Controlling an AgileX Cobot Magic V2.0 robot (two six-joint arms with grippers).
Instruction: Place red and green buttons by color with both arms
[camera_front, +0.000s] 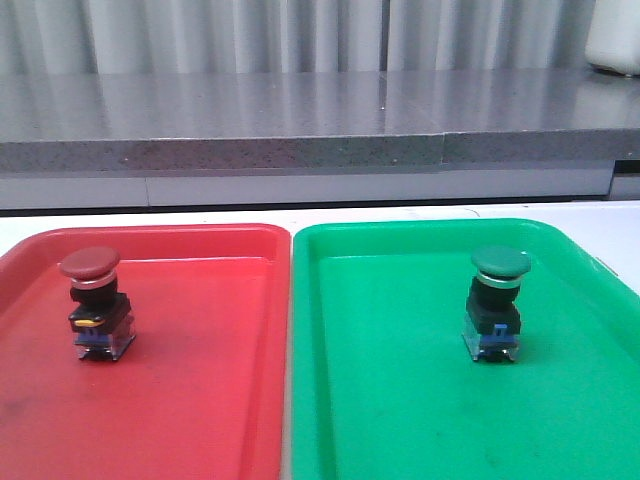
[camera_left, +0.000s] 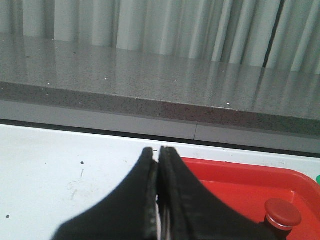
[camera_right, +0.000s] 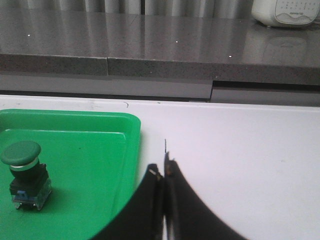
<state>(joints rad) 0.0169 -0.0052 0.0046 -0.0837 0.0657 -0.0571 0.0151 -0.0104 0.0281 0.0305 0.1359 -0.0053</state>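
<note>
From my remote station I see 2 buttons standing upright in matching trays. The red button (camera_front: 95, 303) sits about midway across the red tray (camera_front: 200, 400), toward its far side. The green button (camera_front: 497, 303) stands in the green tray (camera_front: 400, 400), right of its middle. The trays lie side by side on the white table (camera_front: 150, 215), their long edges touching or nearly so.

Neither arm shows in the front view. The left gripper (camera_left: 158, 160) hangs over bare table just outside the red tray's left side, its jaws pressed together on nothing. The right gripper (camera_right: 163, 172) hovers beside the green tray's right edge, its jaws likewise closed and empty.

I judge the sorting done: each button rests by its color and is free of both grippers. All that seems left is to park the 2 arms.
</note>
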